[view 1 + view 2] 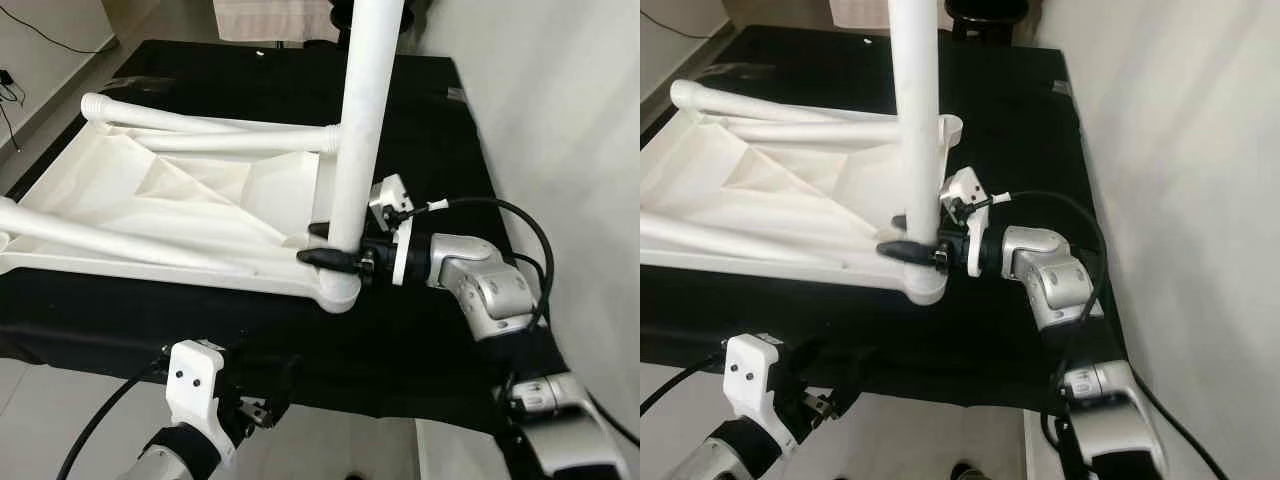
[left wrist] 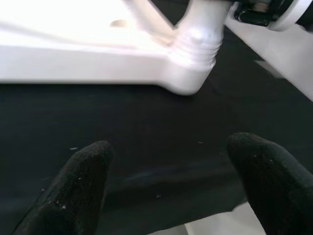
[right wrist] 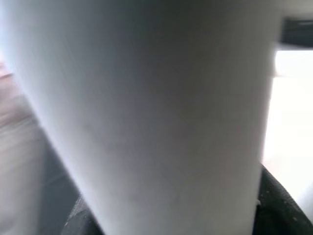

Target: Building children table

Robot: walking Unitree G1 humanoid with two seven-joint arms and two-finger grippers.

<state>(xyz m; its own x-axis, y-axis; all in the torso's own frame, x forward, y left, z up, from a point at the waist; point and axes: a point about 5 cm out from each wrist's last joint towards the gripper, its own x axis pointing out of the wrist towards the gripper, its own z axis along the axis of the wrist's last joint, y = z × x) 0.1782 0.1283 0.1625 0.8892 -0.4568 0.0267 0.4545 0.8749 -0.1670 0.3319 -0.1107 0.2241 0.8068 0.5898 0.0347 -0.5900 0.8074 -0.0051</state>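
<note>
On the black cloth (image 1: 420, 130), an upturned white tabletop (image 1: 150, 200) is laid; its upright leg (image 1: 358, 140) is pinched by the right gripper (image 1: 335, 245); the left gripper (image 2: 171, 181) is spread.

Soft, even daylight is filling both head views, which are looking sharp. The white tabletop (image 1: 170, 190) is glaring brightly against the black cloth (image 1: 420, 330), which is swallowing most shadow detail. In the left wrist view, the two black fingers (image 2: 73, 191) are sitting fairly sharp in the foreground, and the white plastic is washing out. The right wrist view is showing the table leg (image 3: 146, 112) completely out of focus, grey and shaded.
</note>
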